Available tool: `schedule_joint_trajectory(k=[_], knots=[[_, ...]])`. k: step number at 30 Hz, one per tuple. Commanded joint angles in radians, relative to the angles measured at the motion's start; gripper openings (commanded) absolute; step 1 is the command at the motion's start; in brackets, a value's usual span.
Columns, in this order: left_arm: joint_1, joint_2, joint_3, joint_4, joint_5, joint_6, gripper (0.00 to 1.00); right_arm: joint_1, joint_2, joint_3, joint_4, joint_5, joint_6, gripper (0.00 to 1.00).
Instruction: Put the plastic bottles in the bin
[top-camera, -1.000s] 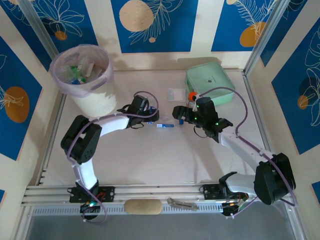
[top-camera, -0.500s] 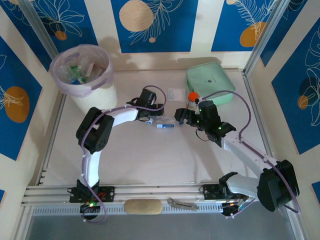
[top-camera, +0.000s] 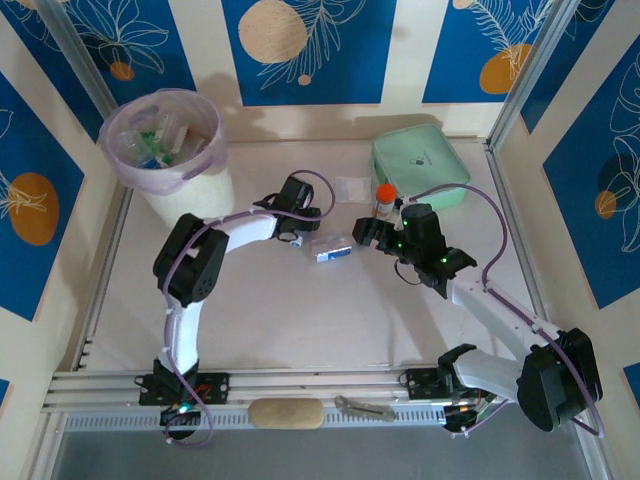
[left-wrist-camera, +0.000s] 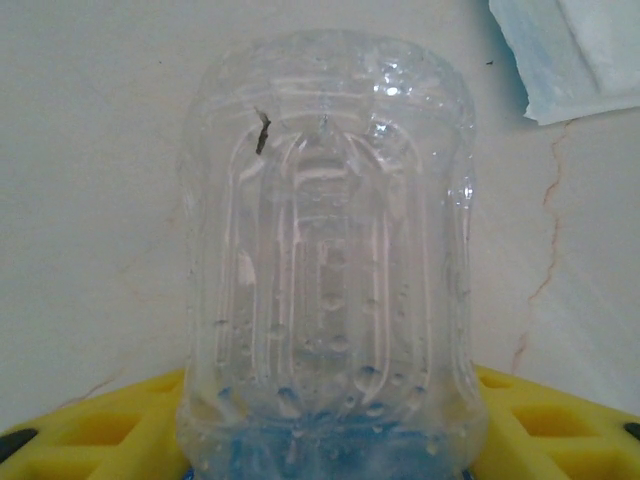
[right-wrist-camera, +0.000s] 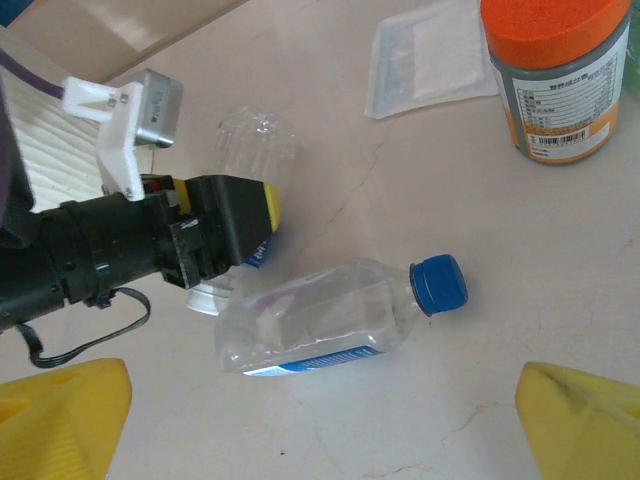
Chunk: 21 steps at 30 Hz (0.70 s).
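Your left fingers (right-wrist-camera: 265, 205) clench a clear bottle (left-wrist-camera: 325, 250). Your right fingers (right-wrist-camera: 60, 415) hang spread wide over a blue-capped bottle (right-wrist-camera: 320, 325) lying on the counter (top-camera: 300, 310) just beside it, well apart from the bin (top-camera: 185, 205).

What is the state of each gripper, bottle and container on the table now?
left gripper, closed on the clear bottle.
clear bottle, gripped, base pointing away from the wrist.
right gripper, open, holding nothing.
blue-capped bottle, lying on its side, capped, free.
orange-capped jar, upright, capped.
bin, upright, bottles inside.
mint-green case, flat, closed.
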Motion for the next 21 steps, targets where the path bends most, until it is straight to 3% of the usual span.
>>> schedule_joint_trajectory(k=[1, 12, 21], knots=[[0.013, -0.132, -0.004, -0.021, -0.009, 0.053, 0.55, -0.005, 0.015, -0.004, 0.039, -0.027, 0.006, 0.99], [0.085, -0.384, 0.123, -0.225, 0.038, 0.185, 0.53, -0.005, 0.104, 0.025, 0.123, -0.103, 0.011, 0.99], [0.228, -0.529, 0.309, -0.374, 0.091, 0.263, 0.49, -0.005, 0.151, 0.067, 0.145, -0.136, -0.002, 0.99]])
